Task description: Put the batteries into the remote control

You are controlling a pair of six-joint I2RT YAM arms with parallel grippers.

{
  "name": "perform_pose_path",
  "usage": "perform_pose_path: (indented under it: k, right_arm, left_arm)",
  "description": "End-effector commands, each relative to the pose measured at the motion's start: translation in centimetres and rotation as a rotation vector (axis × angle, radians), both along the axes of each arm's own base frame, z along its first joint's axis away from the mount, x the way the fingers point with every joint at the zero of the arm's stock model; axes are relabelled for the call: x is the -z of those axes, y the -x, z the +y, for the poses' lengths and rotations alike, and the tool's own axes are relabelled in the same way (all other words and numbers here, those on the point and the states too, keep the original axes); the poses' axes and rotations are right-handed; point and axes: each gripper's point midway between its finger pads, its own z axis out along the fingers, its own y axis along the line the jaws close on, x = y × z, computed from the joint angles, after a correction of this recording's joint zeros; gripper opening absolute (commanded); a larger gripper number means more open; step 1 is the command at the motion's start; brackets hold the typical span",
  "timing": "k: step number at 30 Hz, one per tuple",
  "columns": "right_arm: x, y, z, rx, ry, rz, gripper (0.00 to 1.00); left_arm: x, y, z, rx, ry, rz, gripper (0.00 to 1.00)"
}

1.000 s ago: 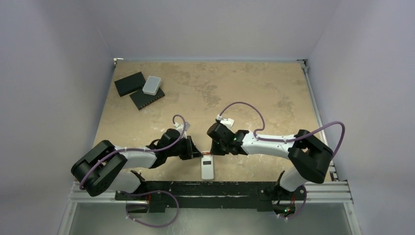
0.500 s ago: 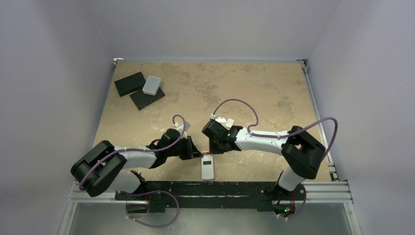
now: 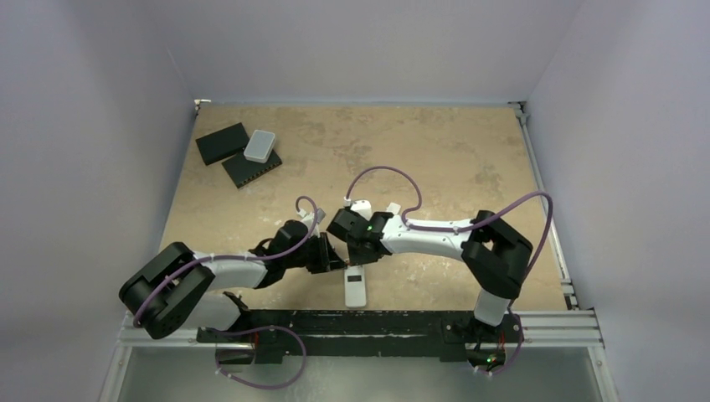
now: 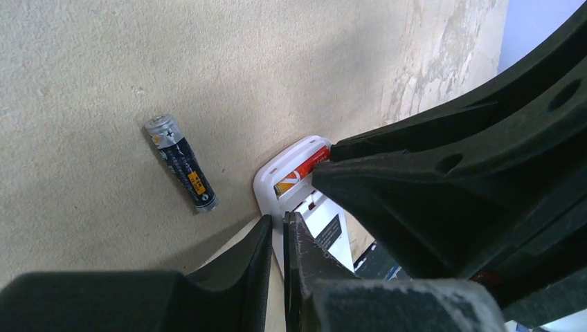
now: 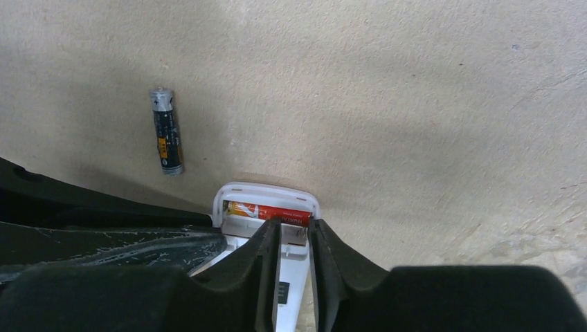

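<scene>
The white remote control [image 3: 355, 289] lies back up near the table's front edge, with its battery bay open at the far end. A reddish-orange battery [image 5: 266, 212] lies across the bay; it also shows in the left wrist view as the orange battery [image 4: 304, 168]. The dark battery [image 5: 166, 131] lies loose on the table, left of the remote's rim [image 5: 266, 190]. My left gripper [image 4: 282, 225] is shut on the remote's left side wall [image 4: 273, 176]. Just above the bay, my right gripper [image 5: 294, 232] has its fingers almost together and holds nothing.
At the far left corner a light grey rounded box [image 3: 259, 146] rests on two flat black slabs [image 3: 222, 142]. The two wrists crowd together over the remote's far end. A metal rail [image 3: 377, 322] runs along the near edge.
My right arm has swung left, carrying its gripper over the remote's far end. The left arm and the remote have stayed put.
</scene>
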Motion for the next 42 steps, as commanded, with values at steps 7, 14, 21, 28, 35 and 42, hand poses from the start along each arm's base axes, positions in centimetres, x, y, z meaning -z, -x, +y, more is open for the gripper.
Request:
perform_pose_path:
  k: [7, 14, 21, 28, 35, 42]
  right_arm:
    - [1.2, 0.9, -2.0, 0.009, 0.171, 0.003, 0.31]
    - [0.5, 0.7, -1.6, 0.008, 0.177, -0.009, 0.32]
    - [-2.7, -0.3, -1.4, 0.045, 0.153, -0.078, 0.32]
    - [-5.3, -0.8, -0.7, 0.059, 0.078, -0.120, 0.32]
    - [-5.4, -0.7, -0.3, 0.037, 0.045, -0.121, 0.30]
    - [-4.1, -0.2, 0.7, -0.016, 0.015, -0.095, 0.23]
  left_arm:
    - [-1.3, -0.2, -0.2, 0.025, 0.016, -0.057, 0.10]
    - [-1.5, -0.1, -0.1, 0.022, 0.019, -0.057, 0.10]
    - [-1.6, -0.2, 0.1, 0.012, 0.010, -0.062, 0.11]
    - [-1.5, -0.1, 0.5, 0.005, -0.007, -0.059, 0.11]
    - [-1.6, -0.1, 0.6, 0.000, -0.014, -0.055, 0.11]
    - [-2.0, 0.0, 0.7, 0.006, -0.029, -0.049, 0.11]
